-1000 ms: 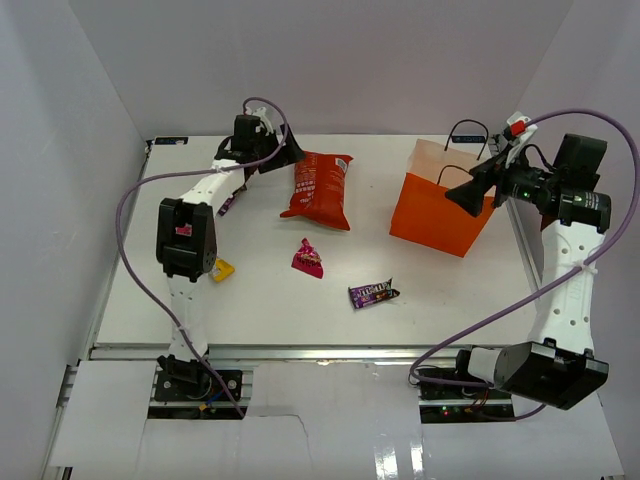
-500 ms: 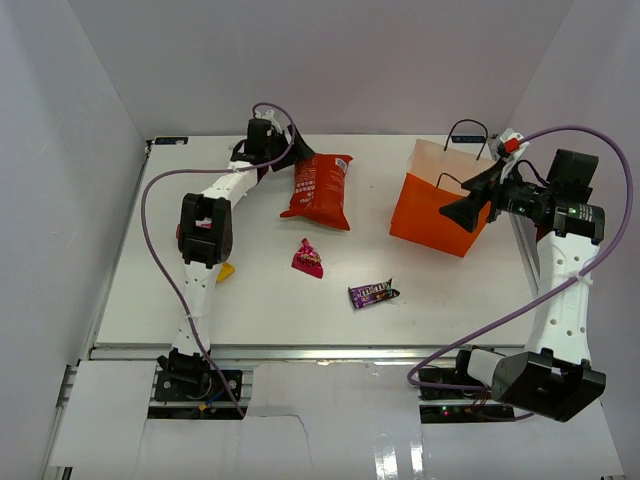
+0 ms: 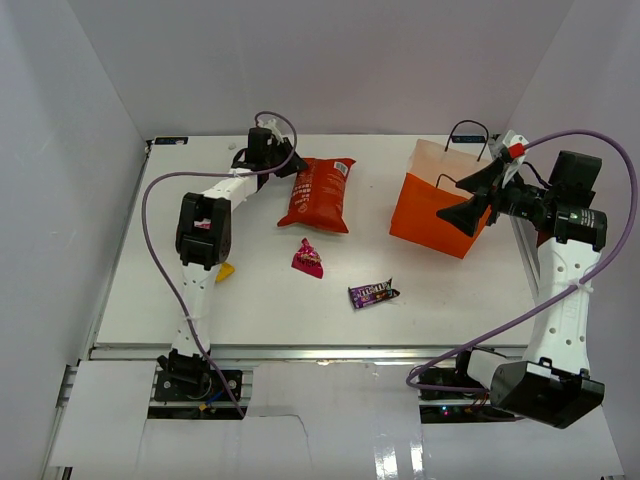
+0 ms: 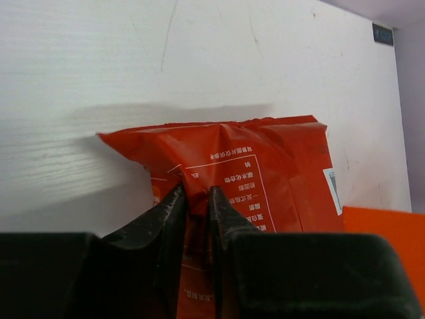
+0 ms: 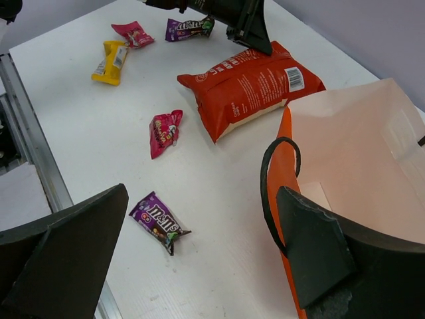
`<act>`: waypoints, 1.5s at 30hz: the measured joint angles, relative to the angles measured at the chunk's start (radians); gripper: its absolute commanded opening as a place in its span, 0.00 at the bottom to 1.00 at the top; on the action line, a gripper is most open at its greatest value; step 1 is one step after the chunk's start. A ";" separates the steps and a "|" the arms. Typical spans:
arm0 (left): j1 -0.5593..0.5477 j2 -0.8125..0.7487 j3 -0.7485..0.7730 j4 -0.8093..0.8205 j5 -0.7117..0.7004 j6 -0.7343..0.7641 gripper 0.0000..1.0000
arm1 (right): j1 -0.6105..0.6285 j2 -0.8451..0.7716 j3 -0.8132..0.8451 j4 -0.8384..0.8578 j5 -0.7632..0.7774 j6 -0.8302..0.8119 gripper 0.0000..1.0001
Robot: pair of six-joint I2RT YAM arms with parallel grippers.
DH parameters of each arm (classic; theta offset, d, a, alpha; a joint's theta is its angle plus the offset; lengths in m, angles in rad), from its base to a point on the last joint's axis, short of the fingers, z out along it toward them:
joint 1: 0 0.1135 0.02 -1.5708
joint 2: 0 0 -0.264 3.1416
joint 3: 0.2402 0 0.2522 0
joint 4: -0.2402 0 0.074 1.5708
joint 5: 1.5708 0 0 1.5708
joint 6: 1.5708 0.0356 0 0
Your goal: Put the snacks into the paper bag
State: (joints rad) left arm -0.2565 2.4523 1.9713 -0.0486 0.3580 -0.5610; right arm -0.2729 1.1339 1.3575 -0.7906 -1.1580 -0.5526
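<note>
White table point(image 3: 250, 300), far edge: left gripper point(image 4: 196, 194) pinches chip bag point(image 4: 279, 173) at its end; lift clear before crossing to paper bag point(image 3: 435, 222); right gripper point(image 3: 455, 197) gapes wide.

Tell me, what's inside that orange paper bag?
Only the paper bag's pale inner walls show, nothing else. Its bottom is partly covered by a finger of the right gripper.
</note>
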 measured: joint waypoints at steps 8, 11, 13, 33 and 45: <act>-0.001 -0.115 -0.188 0.092 0.081 0.049 0.00 | 0.012 0.003 0.024 -0.016 -0.041 -0.007 0.98; -0.001 -0.186 -0.258 0.108 0.107 0.096 0.00 | 0.079 0.017 0.092 -0.061 -0.032 -0.037 0.98; -0.001 -0.236 -0.285 0.118 0.128 0.139 0.00 | 0.194 0.021 0.130 -0.060 0.008 -0.043 0.98; 0.001 -1.070 -1.032 0.426 0.379 0.408 0.00 | 0.784 0.435 0.357 0.171 0.525 0.163 0.90; 0.000 -1.372 -1.219 0.443 0.440 0.415 0.00 | 0.846 0.605 0.430 0.165 0.301 0.212 0.91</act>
State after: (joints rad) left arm -0.2565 1.0801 0.7525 0.3946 0.7982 -0.1463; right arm 0.5735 1.7393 1.7878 -0.6258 -0.8570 -0.3408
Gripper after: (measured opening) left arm 0.009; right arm 0.904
